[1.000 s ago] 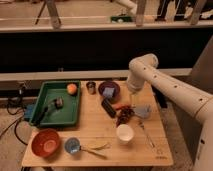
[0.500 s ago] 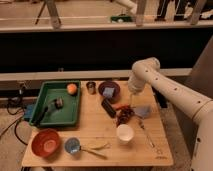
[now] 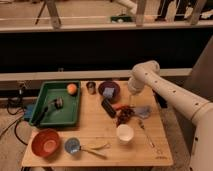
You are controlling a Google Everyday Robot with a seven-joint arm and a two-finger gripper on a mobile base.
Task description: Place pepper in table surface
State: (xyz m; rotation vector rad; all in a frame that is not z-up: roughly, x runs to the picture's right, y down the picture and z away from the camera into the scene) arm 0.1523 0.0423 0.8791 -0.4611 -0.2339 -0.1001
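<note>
The pepper is a small red-orange sliver lying on the tan wooden table surface, right of a black object and just above a dark reddish clump. My gripper hangs from the white arm's wrist higher than the pepper, at the table's right-middle. The pepper touches the table; I cannot tell whether it touches the gripper.
A green tray at the left holds an orange fruit and a dark tool. A dark cup, a dark reddish dish, a blue cloth, a white cup, an orange bowl and a small blue bowl stand around.
The arm's elbow and wrist have shifted slightly and sunk a little. The gripper stays over the same right-middle spot of the table.
</note>
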